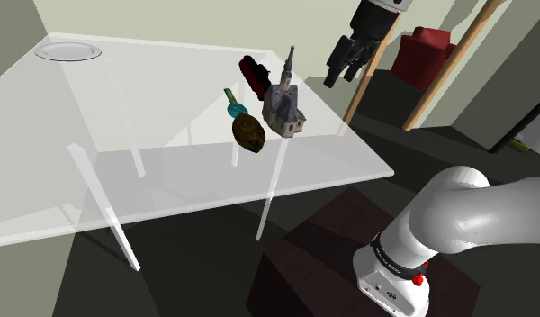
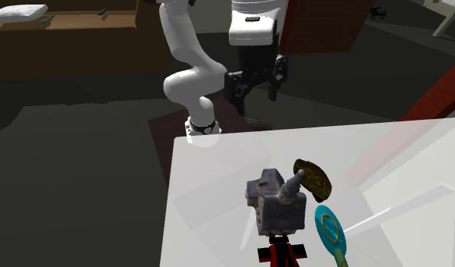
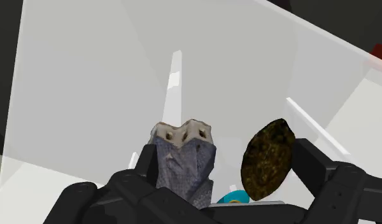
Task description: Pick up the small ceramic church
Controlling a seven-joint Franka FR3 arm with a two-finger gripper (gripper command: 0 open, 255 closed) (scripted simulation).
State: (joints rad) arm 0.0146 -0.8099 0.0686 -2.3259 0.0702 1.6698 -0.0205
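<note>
Progress: grasp not begun. My fingers (image 3: 314, 167) spread apart, gripping nothing, hanging in air beyond bench (image 1: 151, 90) edge and well apart from target. Church (image 1: 284, 104) stands upright on bench near that edge, untouched, just beside brown oval lump (image 1: 247, 131). Teal item (image 1: 232, 106) and red-black item (image 1: 254, 76) close by. Left to do: approach, straddle church, close, lift. Writing: small mark on my arm base (image 1: 396, 263), probably maker's lettering, unreadable. No label visible on church.
</note>
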